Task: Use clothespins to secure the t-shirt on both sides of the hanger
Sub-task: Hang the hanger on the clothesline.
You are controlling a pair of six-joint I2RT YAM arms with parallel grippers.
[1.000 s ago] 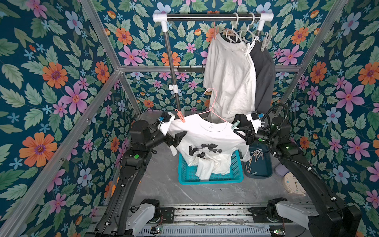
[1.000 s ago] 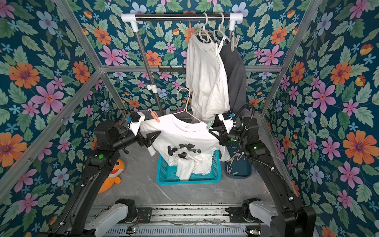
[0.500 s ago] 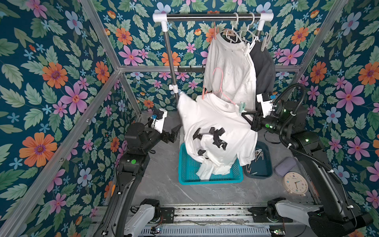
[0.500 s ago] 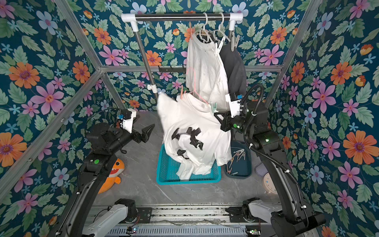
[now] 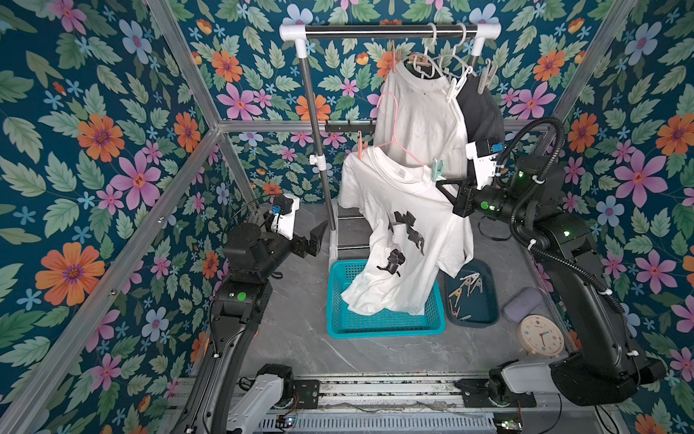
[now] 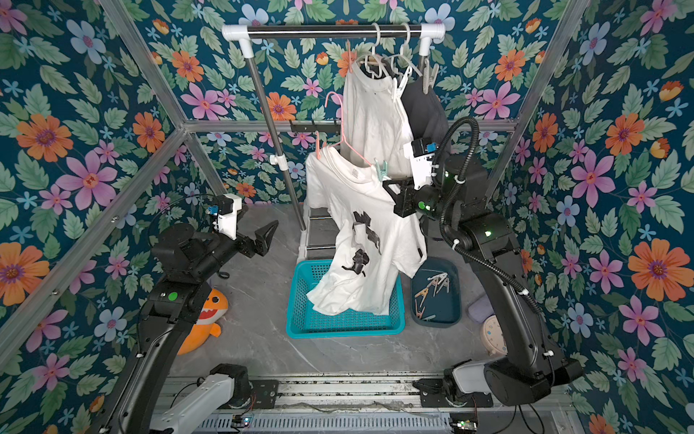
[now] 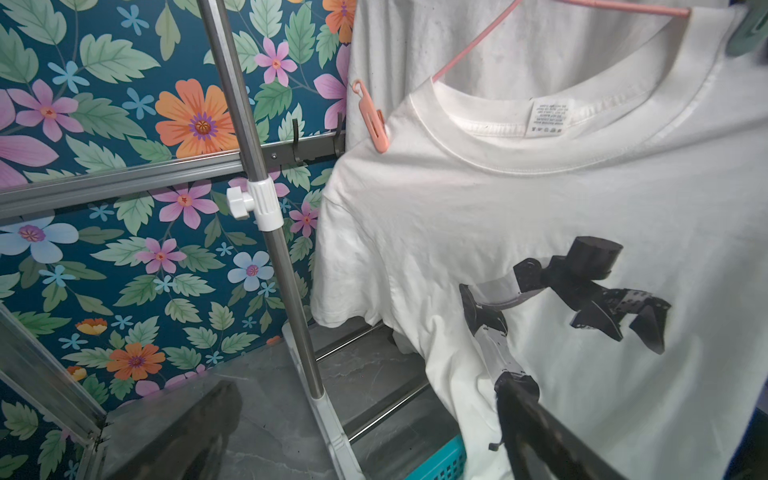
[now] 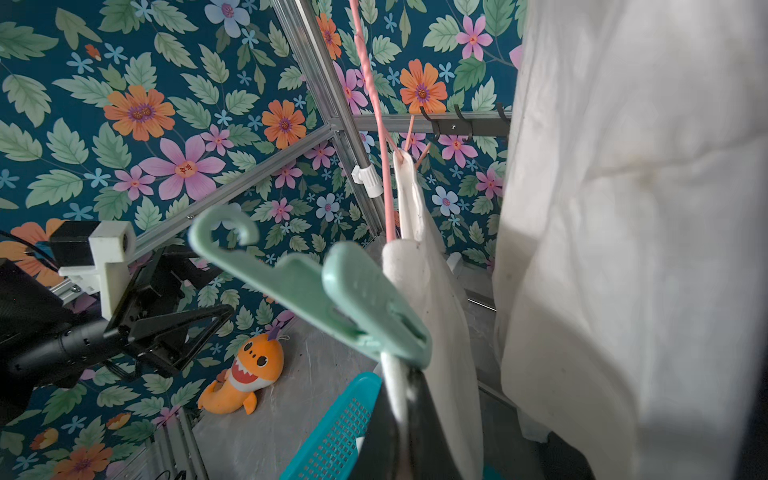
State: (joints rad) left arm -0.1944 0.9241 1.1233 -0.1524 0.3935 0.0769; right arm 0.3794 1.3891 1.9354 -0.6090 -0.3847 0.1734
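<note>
My right jaws are clenched on one shoulder of the printed white t-shirt [image 5: 405, 210], holding it on its pink hanger [image 5: 398, 144] above the teal basket [image 5: 383, 327], with the hem drooping into it. A pink clothespin [image 7: 374, 120] grips the far shoulder and a mint clothespin [image 8: 332, 291] sits just beside my grip. My left jaws hang released, apart from the shirt, with the rack's upright pole [image 5: 319, 150] between in both top views. Spare clothespins [image 5: 465, 285] lie in the dark tray [image 5: 484, 315] beside the basket, and a plain white shirt [image 5: 417, 112] hangs right behind the hanger's hook.
</note>
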